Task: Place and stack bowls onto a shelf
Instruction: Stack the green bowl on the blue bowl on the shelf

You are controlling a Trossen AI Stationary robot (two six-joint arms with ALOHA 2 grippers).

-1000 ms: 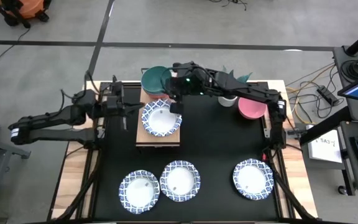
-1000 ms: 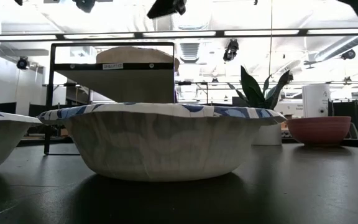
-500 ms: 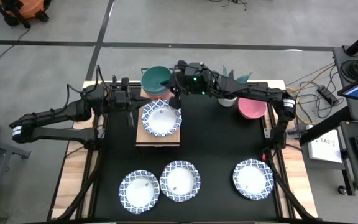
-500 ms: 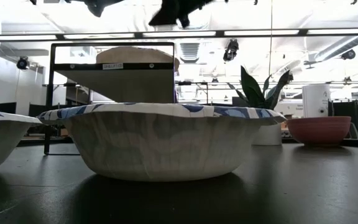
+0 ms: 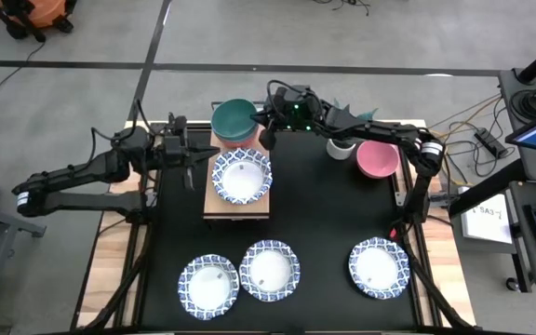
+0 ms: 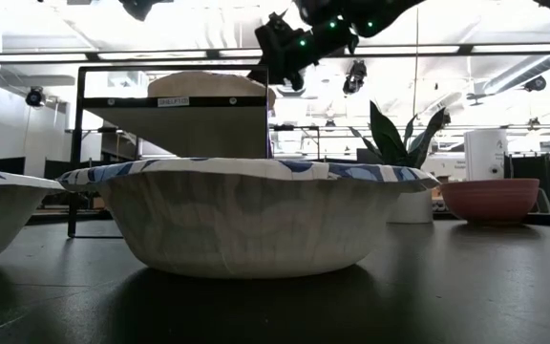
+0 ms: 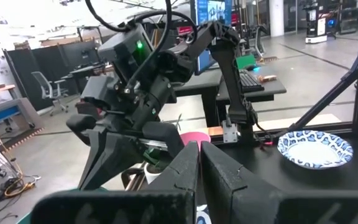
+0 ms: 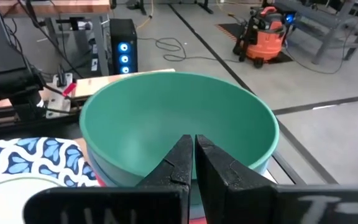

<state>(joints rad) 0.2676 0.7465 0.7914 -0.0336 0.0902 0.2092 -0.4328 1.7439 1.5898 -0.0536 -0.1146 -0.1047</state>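
On the black table (image 5: 324, 214), upper centre, the right gripper (image 5: 268, 137) hangs clenched, empty, beside the green bowl (image 5: 234, 117); the left gripper (image 5: 191, 158), clenched too, waits centre-left.

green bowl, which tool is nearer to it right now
Right. The right tool, shut and empty, sits just beside the green bowl at the shelf's far end. The left tool, also shut, is farther off, beside the patterned dish.

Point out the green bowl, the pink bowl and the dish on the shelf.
green bowl (image 8: 166, 130): right wrist view, inner wall.
pink bowl (image 5: 376, 161): high view, centre.
dish on the shelf (image 5: 241, 177): high view, white middle.
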